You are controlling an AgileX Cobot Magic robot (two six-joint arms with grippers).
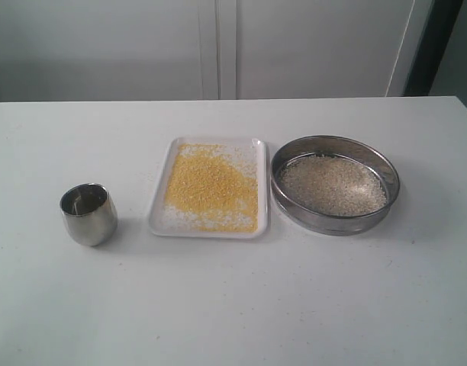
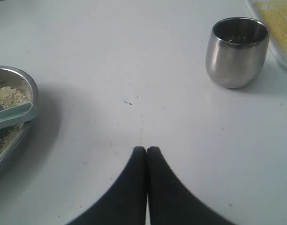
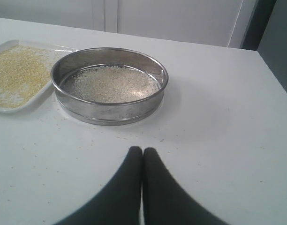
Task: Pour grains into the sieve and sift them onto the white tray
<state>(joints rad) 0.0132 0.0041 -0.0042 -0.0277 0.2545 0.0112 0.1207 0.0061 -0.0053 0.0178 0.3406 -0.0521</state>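
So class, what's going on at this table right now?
Nothing is being handled: both arms' jaws are shut and empty. Yellow granules lie on the white tray, off-white grains sit in the sieve beside it, and the steel cup stands apart on the tray's other side.

My left fingers [image 2: 129, 192]: matte black, smooth, curved, tapering to rounded tips. My right fingers [image 3: 127, 192]: same black, same shape.
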